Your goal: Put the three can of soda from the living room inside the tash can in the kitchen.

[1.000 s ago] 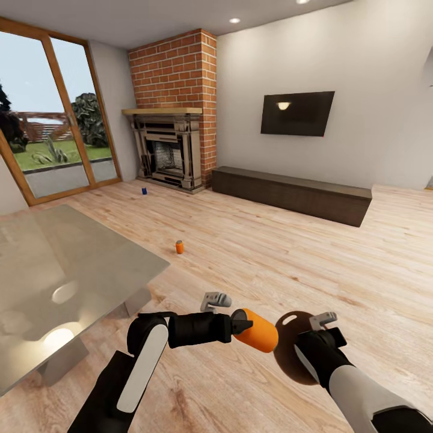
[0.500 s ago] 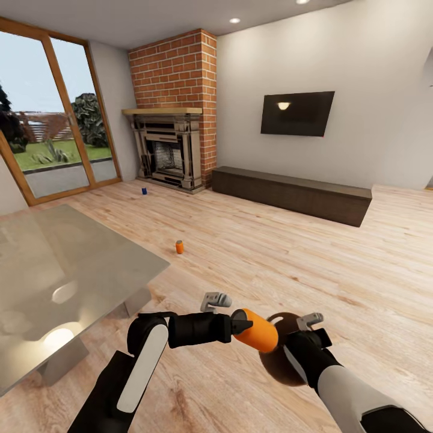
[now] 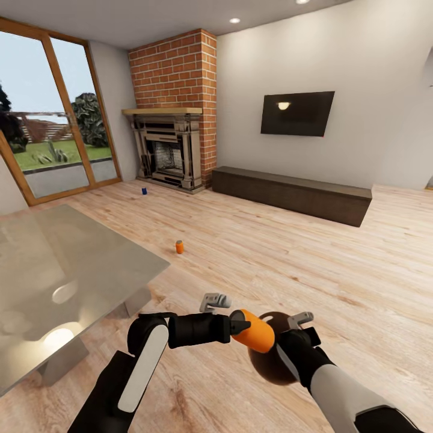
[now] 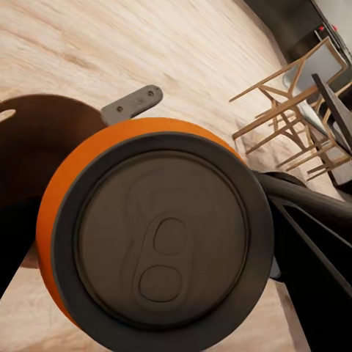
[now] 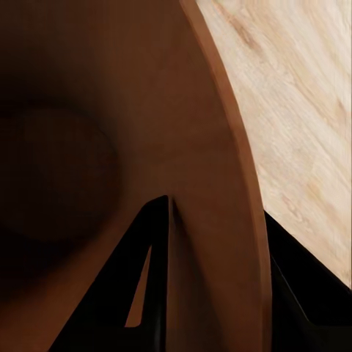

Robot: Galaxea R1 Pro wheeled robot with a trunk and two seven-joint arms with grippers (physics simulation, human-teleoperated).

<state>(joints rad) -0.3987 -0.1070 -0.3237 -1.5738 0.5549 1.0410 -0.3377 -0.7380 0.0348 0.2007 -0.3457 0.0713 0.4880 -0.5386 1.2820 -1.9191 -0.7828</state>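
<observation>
Still in the living room w/ the brick fireplace (image 3: 170, 157) ahead, so nothing's binned in the kitchen yet, as far as I can judge. One orange can (image 3: 255, 331) is clamped in my left gripper (image 3: 243, 325), held sideways; in the left wrist view its lid end (image 4: 163, 240) faces the cam. My right gripper (image 3: 287, 347) is pinched on the wall of the tash can (image 3: 267, 363): right wrist view shows one finger (image 5: 143, 286) inside the brown wall (image 5: 213, 183), the other outside. Can's nose is just beside or touching the bin in head view; can't tell if it's over the mouth.

Left to do: 2nd orange can (image 3: 179, 246) stands on the floor mid-room, blue can (image 3: 144, 191) near the hearth, both well apart from me. Then haul the bin to the kitchen.

Pose: left forearm reaches across my front toward the right, roughly level. Right arm comes in from lower right, bent, holding the bin up off the floor next to the can.
</observation>
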